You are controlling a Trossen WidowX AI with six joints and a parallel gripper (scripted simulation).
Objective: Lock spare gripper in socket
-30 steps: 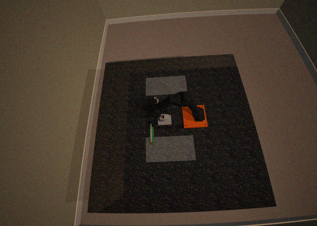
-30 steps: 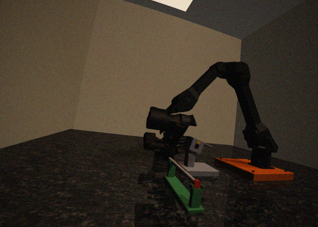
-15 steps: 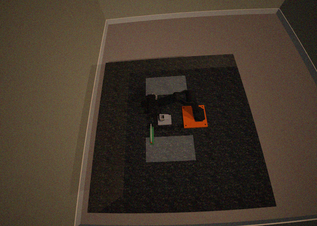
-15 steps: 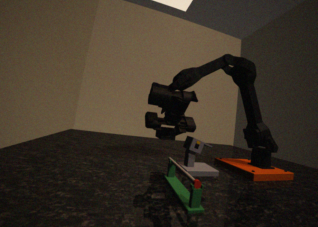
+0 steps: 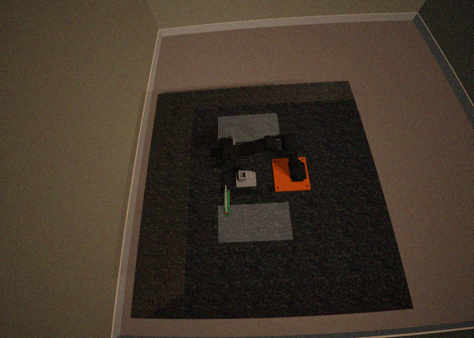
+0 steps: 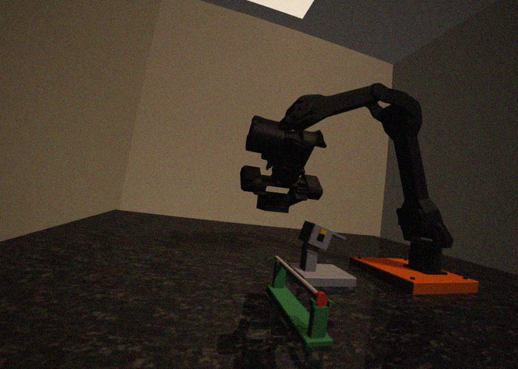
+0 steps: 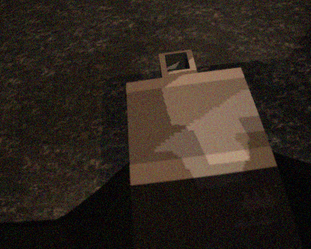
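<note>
Black pincer is pinching the spare gripper aloft.
Red-headed pin is resting across its green cradle, presumably leaving the socket free for docking.

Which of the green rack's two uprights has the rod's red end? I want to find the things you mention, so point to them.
The near upright (image 6: 318,321), closest to the exterior camera; the far upright (image 6: 278,276) has the rod's (image 5: 225,198) (image 6: 298,277) pale end.
</note>
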